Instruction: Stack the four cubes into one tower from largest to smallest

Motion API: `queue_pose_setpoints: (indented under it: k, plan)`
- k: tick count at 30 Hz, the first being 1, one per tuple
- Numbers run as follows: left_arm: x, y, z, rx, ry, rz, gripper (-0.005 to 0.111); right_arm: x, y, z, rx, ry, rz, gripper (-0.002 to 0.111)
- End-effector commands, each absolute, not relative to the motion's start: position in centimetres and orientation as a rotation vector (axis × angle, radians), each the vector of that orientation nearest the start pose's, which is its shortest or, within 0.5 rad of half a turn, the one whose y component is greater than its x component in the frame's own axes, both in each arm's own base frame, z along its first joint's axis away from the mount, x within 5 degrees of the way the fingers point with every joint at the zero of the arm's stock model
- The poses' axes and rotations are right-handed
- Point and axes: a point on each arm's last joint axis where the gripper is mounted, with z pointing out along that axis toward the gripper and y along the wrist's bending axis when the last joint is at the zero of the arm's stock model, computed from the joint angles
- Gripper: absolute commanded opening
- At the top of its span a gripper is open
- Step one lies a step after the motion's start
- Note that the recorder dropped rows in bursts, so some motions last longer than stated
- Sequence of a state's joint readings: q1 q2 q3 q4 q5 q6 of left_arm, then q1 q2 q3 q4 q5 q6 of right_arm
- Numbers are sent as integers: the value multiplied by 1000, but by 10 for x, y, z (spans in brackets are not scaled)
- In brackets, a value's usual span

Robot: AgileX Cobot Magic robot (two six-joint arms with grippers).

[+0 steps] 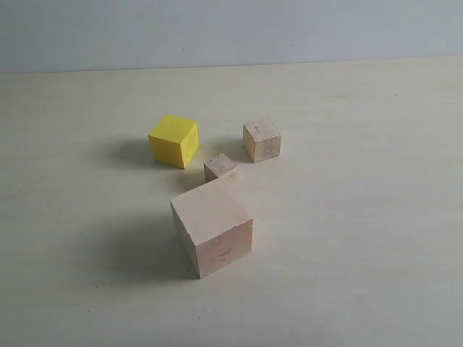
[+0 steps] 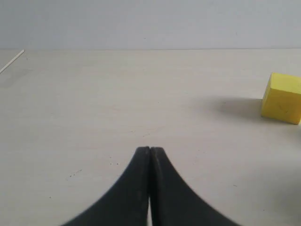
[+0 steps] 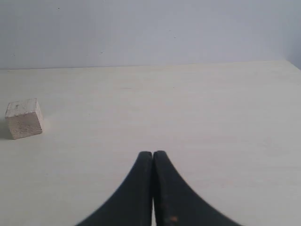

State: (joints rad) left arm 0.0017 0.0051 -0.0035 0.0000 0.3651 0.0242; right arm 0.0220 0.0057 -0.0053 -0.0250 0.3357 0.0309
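Four cubes lie apart on the table in the exterior view. The large pale pinkish cube [image 1: 212,227] is nearest. Just behind it sits the smallest tan cube [image 1: 221,168]. The yellow cube [image 1: 174,140] is at the back left and the smaller tan cube [image 1: 261,139] at the back right. No gripper shows in that view. My left gripper [image 2: 149,149] is shut and empty, with the yellow cube [image 2: 282,98] far off to its side. Shut and empty too, my right gripper [image 3: 153,154] has a tan cube [image 3: 24,118] well off to its other side.
The pale wooden table [image 1: 362,217] runs back to a plain grey wall [image 1: 231,29]. Nothing else stands on it.
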Motion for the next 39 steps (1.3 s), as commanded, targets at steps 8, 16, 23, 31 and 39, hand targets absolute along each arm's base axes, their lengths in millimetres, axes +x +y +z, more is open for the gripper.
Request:
queue_pose_setpoints:
  k: [8,16,23,31,39]
  plan:
    - [53,0,181,21,1840,17,0,54,0,183,-6,1813,3,0]
    - [53,0,181,21,1840,17,0,54,0,184,-6,1811,4,0]
    - [53,0,181,21,1840,17,0,54,0,184,-6,1811,4,0]
    - [53,0,181,21,1840,17,0,54,0,184,-8,1811,2,0]
    - [53,0,181,23,1836,18,0,54,0,185,-8,1796,3,0]
